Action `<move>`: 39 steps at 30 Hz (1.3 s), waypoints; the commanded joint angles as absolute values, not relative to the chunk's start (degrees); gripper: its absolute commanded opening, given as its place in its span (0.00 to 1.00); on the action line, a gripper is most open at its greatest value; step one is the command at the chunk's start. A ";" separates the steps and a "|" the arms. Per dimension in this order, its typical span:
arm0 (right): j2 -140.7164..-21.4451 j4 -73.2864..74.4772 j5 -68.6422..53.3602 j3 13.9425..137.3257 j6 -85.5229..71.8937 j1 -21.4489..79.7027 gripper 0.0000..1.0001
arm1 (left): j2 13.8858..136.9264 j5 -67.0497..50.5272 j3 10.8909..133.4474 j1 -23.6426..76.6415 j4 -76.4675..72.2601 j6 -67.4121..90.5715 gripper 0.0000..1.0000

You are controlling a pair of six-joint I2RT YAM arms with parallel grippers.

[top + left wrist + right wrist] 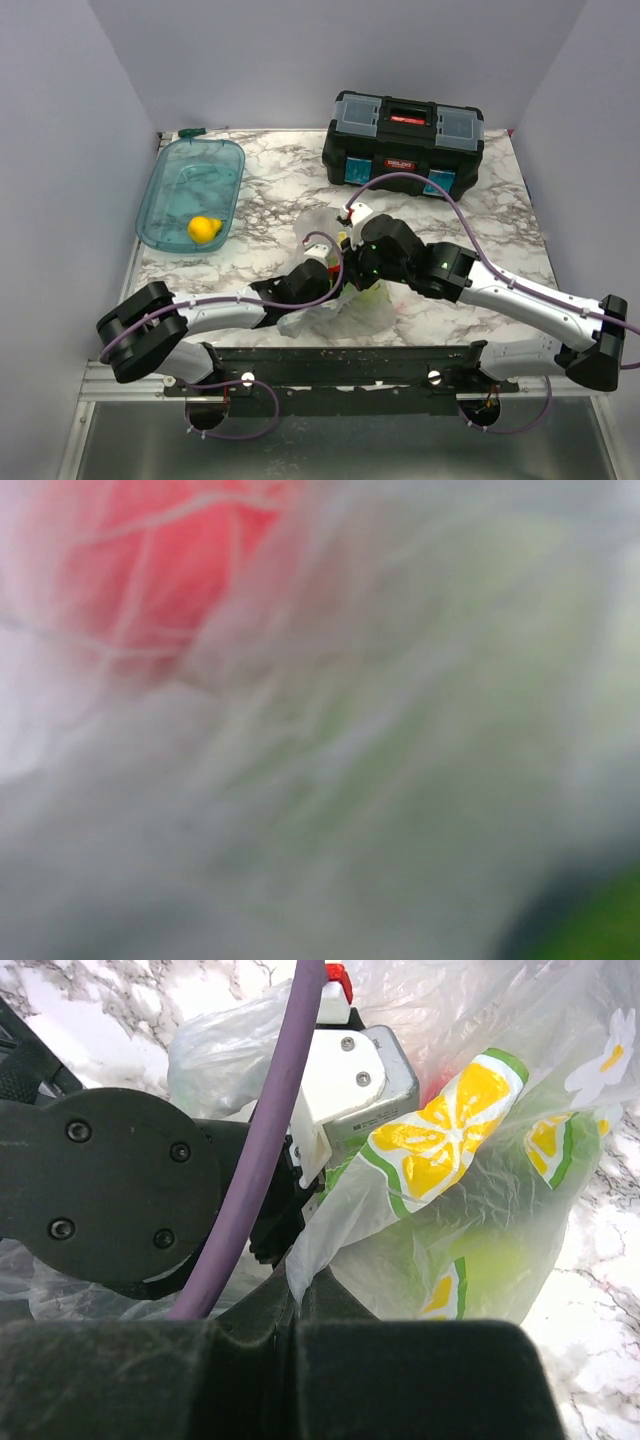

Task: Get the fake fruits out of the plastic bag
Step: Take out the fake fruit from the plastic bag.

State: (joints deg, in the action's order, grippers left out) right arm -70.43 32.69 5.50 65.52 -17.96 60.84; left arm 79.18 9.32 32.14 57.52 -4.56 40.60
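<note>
The clear plastic bag (318, 226) with lemon prints lies crumpled at the table's middle front. My right gripper (352, 278) is shut on the bag's edge; in the right wrist view its fingertips (305, 1285) pinch a fold of the bag (480, 1190). A lime-green fruit (505, 1260) shows through the plastic, also in the top view (373, 293). My left gripper (328, 268) reaches into the bag, its fingers hidden. The left wrist view is a blur of plastic (300, 810) with a red fruit (170, 570) at upper left and a lime-green fruit (470, 670) at right. A yellow fruit (204, 229) lies in the teal tub (160, 195).
A black toolbox (403, 145) stands at the back right. The teal tub is at the back left. The left arm's wrist (110, 1190) sits close in front of the right wrist camera. Grey walls enclose the marble table (490, 230).
</note>
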 commanded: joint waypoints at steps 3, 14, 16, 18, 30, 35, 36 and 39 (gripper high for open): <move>-67.98 32.34 7.88 63.82 -18.40 61.00 0.01 | 70.62 7.84 32.72 57.86 -2.94 38.62 0.59; -66.23 34.19 24.09 58.81 -30.31 61.02 0.01 | 44.80 -2.82 32.62 56.82 8.64 35.86 0.53; -65.65 34.32 25.21 58.44 -31.21 61.02 0.01 | 40.42 -2.78 33.51 56.37 12.68 35.85 0.52; -65.18 34.64 26.26 57.98 -31.91 61.00 0.01 | 36.37 -2.15 34.91 55.92 16.98 35.67 0.52; -62.02 35.94 28.33 56.34 -33.69 61.00 0.01 | 25.62 14.39 52.96 55.11 42.19 27.01 0.48; -61.40 36.06 28.11 55.88 -33.60 61.04 0.01 | 28.39 31.83 55.49 54.70 46.71 28.87 0.45; -61.19 35.99 28.11 55.61 -33.59 61.00 0.01 | 30.98 35.58 56.22 53.98 49.12 29.61 0.44; -60.51 35.85 27.97 55.12 -33.58 61.03 0.01 | 36.59 38.40 55.51 45.90 48.46 26.97 0.43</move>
State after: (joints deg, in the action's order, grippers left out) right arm -61.98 34.61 26.30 56.45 -32.99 60.86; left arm 29.10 25.32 56.01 53.74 43.24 29.17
